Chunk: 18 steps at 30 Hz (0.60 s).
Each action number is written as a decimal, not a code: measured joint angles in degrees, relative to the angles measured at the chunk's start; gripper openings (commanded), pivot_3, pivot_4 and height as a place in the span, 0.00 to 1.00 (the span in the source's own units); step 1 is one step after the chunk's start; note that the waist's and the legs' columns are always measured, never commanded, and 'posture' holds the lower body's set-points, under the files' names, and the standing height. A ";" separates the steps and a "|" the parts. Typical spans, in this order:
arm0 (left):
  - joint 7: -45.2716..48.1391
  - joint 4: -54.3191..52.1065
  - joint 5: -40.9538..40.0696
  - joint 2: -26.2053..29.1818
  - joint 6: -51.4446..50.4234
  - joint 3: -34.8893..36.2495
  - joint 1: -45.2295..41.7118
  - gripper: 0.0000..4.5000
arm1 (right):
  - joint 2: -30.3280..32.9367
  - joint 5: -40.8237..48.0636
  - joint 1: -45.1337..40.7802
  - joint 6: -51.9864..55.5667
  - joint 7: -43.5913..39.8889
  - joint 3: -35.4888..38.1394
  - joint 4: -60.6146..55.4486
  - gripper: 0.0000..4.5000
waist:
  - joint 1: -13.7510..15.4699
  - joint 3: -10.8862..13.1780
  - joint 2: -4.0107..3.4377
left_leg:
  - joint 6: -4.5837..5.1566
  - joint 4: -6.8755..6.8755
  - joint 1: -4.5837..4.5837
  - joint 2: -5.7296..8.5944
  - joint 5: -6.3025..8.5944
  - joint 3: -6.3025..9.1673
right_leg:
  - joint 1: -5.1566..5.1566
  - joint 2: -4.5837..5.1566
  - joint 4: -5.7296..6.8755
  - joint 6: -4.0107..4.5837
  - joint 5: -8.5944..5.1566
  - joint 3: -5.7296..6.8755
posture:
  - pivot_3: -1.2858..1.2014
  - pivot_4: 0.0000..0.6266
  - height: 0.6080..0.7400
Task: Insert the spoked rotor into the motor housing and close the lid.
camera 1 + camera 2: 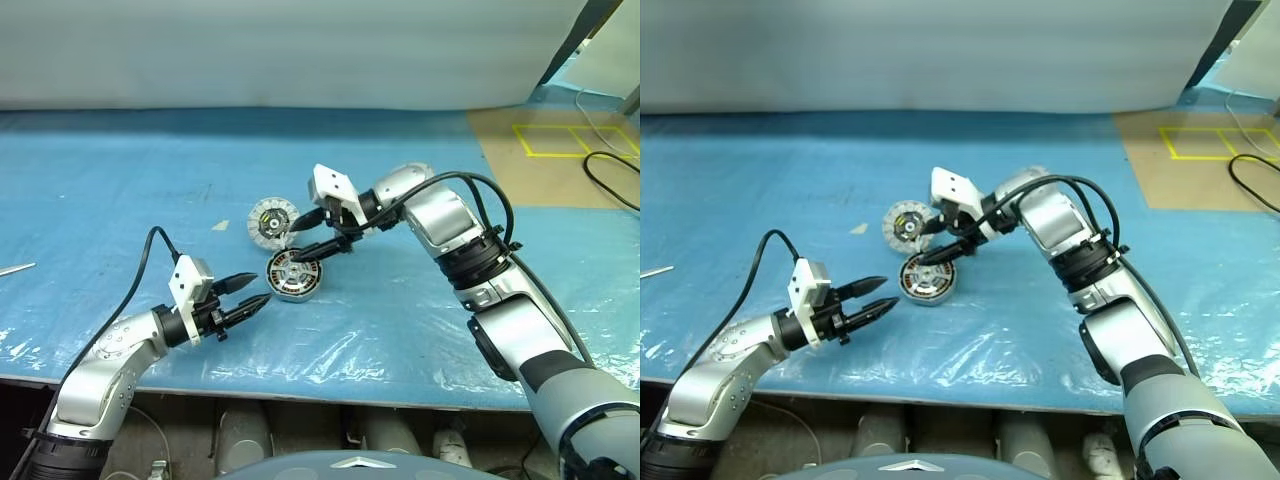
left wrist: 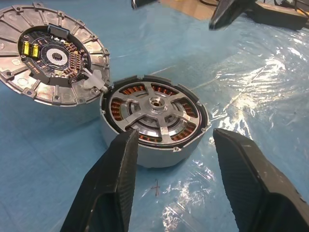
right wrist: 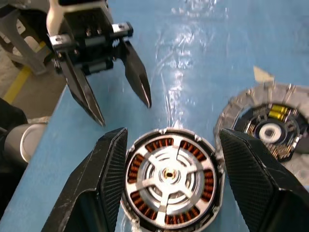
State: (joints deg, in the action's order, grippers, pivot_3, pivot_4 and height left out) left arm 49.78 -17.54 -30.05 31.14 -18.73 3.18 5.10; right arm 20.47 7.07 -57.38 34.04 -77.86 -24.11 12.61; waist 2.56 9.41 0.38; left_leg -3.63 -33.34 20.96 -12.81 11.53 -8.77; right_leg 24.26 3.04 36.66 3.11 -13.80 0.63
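Since rotor already sits seated in housing, right tool hangs just above it, fingers apart, holding nothing; looks like release done. Left tool waits beside housing toward near edge of tabletop, fingers apart, empty, likely ready to steady housing. Lid lies just behind housing, touching or nearly, circuit face up, not yet fitted. Tabletop covered in blue sheet, clear plastic film over near part. At far right of tabletop: brown patch with yellow tape marks, black cable.
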 measured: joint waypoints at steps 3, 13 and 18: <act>0.00 0.00 0.00 0.00 0.00 0.01 0.06 0.58 | 0.01 -0.57 0.14 -2.06 0.47 -0.87 0.42 0.70 | 0.13 0.00 0.01 | 0.00 0.00 0.01 0.03 0.00 0.00 | -0.01 0.02 -0.01 0.00 0.00 0.00 | 0.52 0.24 1.00; -0.30 -0.11 -0.05 0.00 -0.01 0.08 0.23 0.58 | 0.30 0.09 9.49 -2.50 3.14 -0.35 -1.64 0.36 | 0.14 -0.01 0.02 | -0.01 0.01 0.02 0.04 0.00 0.01 | -0.02 0.02 -0.03 -0.01 0.01 0.00 | 0.52 0.24 1.00; -0.28 -0.12 -0.09 0.07 -0.02 0.14 0.12 0.58 | -1.96 -0.01 11.97 -1.72 6.38 -0.61 -1.55 0.01 | -0.35 -0.01 0.02 | -0.01 0.01 -0.10 -0.01 0.00 0.01 | -0.04 -0.03 0.02 -0.02 0.01 -0.03 | 0.52 0.24 1.00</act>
State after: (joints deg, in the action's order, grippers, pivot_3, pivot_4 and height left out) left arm 49.50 -17.66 -30.14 31.21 -18.75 3.32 5.22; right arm 18.51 7.06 -45.41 32.32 -71.48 -24.72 11.06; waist 2.21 9.41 0.40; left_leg -3.64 -33.33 20.86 -12.81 11.53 -8.76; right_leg 24.22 3.01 36.68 3.10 -13.79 0.60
